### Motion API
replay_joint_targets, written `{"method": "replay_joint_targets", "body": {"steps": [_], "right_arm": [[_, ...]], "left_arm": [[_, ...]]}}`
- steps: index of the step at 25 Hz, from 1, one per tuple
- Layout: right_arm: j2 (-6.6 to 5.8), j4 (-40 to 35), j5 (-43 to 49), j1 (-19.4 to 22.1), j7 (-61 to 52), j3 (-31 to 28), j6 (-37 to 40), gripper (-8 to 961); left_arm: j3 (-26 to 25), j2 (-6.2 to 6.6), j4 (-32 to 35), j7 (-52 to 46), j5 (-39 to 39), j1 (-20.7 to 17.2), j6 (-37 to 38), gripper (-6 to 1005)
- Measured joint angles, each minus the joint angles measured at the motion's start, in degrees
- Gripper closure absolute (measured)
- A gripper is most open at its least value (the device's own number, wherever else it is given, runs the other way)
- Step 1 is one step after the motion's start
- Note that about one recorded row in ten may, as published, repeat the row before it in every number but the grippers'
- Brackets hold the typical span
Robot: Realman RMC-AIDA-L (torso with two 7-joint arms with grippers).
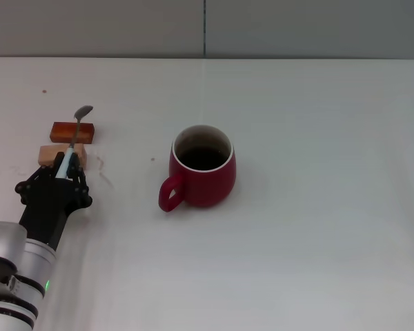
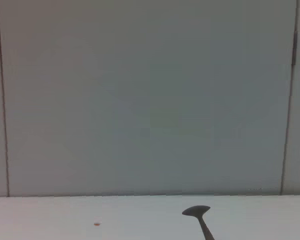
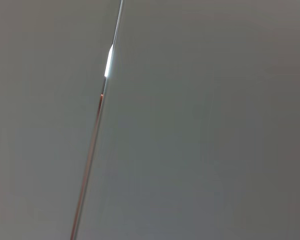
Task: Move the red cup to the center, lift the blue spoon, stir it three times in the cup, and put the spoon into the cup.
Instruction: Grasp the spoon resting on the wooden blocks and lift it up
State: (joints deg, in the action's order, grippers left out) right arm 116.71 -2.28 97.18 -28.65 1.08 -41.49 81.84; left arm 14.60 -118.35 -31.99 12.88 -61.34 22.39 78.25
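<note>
left gripper (image 1: pixel 67 167) at blue spoon (image 1: pixel 75 134), red cup (image 1: pixel 201 174) centered

Glossy dark-red glazed ceramic on the red cup (image 1: pixel 201 167), with a pale cream rim and a dark, shiny inside. Dull grey metal for the bowl and neck of the blue spoon (image 1: pixel 74 135) (image 2: pixel 200 218), smooth pale-blue plastic-looking handle. Matt wood on two small blocks: the orange-brown block (image 1: pixel 72 132) warmer and slightly lacquered, the tan block (image 1: pixel 61 156) paler and raw-looking. Matt black hard plastic or metal on the left gripper (image 1: pixel 64 171), brushed silvery casing on the arm behind. Smooth, matt white tabletop (image 1: pixel 317 227); flat matt grey wall panels (image 1: pixel 297 27)
</note>
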Motion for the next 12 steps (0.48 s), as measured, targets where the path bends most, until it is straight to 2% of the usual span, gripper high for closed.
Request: {"method": "replay_joint_targets", "body": {"steps": [1,2,4,5,6,7,8,9,10,11,12], "right_arm": [[0.0,0.0,0.0,0.0,0.0,0.0,0.0,326],[0.0,-0.03,-0.09,0.0,-0.01,0.0,0.0,326],[0.0,-0.05,-0.15,0.0,-0.01,0.0,0.0,326],[0.0,-0.08,-0.23,0.0,-0.02,0.0,0.0,326],[0.0,-0.08,-0.23,0.0,-0.02,0.0,0.0,326],[0.0,-0.08,-0.24,0.0,-0.02,0.0,0.0,326],[0.0,-0.09,-0.24,0.0,-0.02,0.0,0.0,326],[0.0,-0.1,-0.24,0.0,-0.02,0.0,0.0,326],[0.0,-0.1,-0.24,0.0,-0.03,0.0,0.0,326],[0.0,-0.1,-0.24,0.0,-0.03,0.0,0.0,326],[0.0,-0.09,-0.23,-0.04,-0.02,0.0,0.0,326]], "left_arm": [[0.0,0.0,0.0,0.0,0.0,0.0,0.0,839],[0.01,0.23,0.78,-5.63,-2.58,-0.53,2.38,839],[0.0,0.3,1.4,-8.18,-3.52,-0.74,3.17,839],[0.0,0.39,3.76,-16.01,-5.64,-1.25,4.69,839],[0.0,0.39,3.76,-16.01,-5.64,-1.25,4.69,839],[0.24,0.39,7.13,-26.44,-7.23,-1.5,5.23,839],[0.24,0.39,7.13,-26.44,-7.23,-1.5,5.23,839],[0.34,0.39,8.8,-31.02,-7.85,-1.61,5.35,839],[0.42,0.36,12.79,-40.87,-9.77,-2.04,5.82,839],[0.42,0.36,12.79,-40.87,-9.77,-2.04,5.82,839],[0.42,0.32,16.37,-49.15,-11.69,-2.57,7.05,839]]}}
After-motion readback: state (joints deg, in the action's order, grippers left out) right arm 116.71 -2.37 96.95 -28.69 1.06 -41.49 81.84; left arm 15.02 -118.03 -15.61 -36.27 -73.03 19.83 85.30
